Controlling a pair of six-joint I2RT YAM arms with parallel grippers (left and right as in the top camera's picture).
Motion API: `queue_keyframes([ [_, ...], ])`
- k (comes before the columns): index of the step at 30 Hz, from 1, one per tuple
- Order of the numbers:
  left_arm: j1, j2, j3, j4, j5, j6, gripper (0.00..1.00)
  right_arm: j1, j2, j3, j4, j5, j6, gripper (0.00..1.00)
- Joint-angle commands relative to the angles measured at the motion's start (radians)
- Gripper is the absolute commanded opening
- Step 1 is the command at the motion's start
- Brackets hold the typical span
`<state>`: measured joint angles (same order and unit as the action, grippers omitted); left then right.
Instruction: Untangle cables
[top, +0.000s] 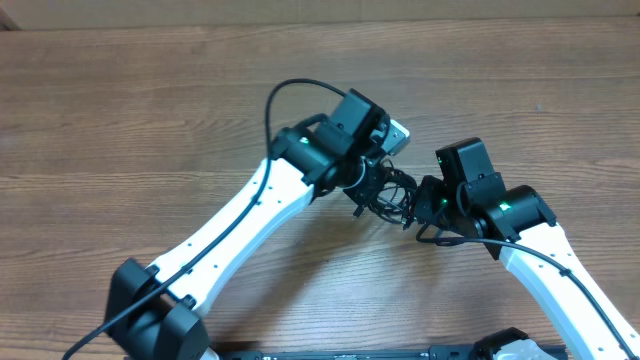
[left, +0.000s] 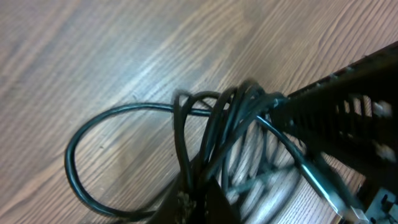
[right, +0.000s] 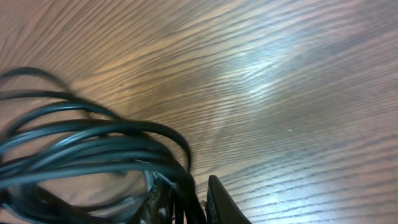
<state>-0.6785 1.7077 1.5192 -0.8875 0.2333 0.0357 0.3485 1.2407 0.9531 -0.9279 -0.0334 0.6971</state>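
2 sets meet over blurred cables (top: 390, 192), left fingers (left: 211, 206) and right fingers (right: 222, 208) cropped, grip untellable

Brown wood-grain table (top: 150, 110) with soft glare, pale strip beyond

Brown wood-grain tabletop (top: 120, 120) w/ soft glare patches; pale beige strip (top: 300, 8) along far edge, overhead view.

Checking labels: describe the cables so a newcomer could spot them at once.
On the wooden table, look mid-frame where the left gripper and right gripper meet. The cables are the tangle of thin black loops between them, slimmer than the wires along the white arms.
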Motion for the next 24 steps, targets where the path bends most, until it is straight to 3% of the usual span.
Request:
queue_keyframes([
  [1, 0.125, -0.119, 0.042, -0.026, -0.24, -0.008, 0.04, -0.063, 0.018, -0.057, -0.061, 0.314, 0.091, 0.06],
  [3, 0.129, -0.119, 0.041, -0.031, -0.235, -0.018, 0.04, -0.063, 0.018, -0.057, -0.038, 0.237, 0.064, 0.04],
  [6, 0.13, -0.118, 0.041, -0.031, -0.233, -0.018, 0.04, -0.063, 0.018, -0.057, 0.026, 0.059, -0.092, 0.04],
  [11, 0.129, -0.119, 0.041, -0.033, -0.233, -0.017, 0.04, -0.063, 0.018, -0.057, 0.075, -0.063, -0.179, 0.04],
  [15, 0.129, -0.119, 0.041, -0.037, -0.232, -0.014, 0.04, -0.063, 0.018, -0.057, 0.147, -0.219, -0.34, 0.24],
  [19, 0.129, -0.119, 0.041, -0.06, -0.214, -0.008, 0.04, -0.063, 0.018, -0.057, 0.233, -0.296, -0.401, 0.25],
  [24, 0.129, -0.118, 0.041, -0.08, -0.054, 0.06, 0.04, -0.063, 0.018, -0.057, 0.387, -0.399, -0.471, 0.33],
])
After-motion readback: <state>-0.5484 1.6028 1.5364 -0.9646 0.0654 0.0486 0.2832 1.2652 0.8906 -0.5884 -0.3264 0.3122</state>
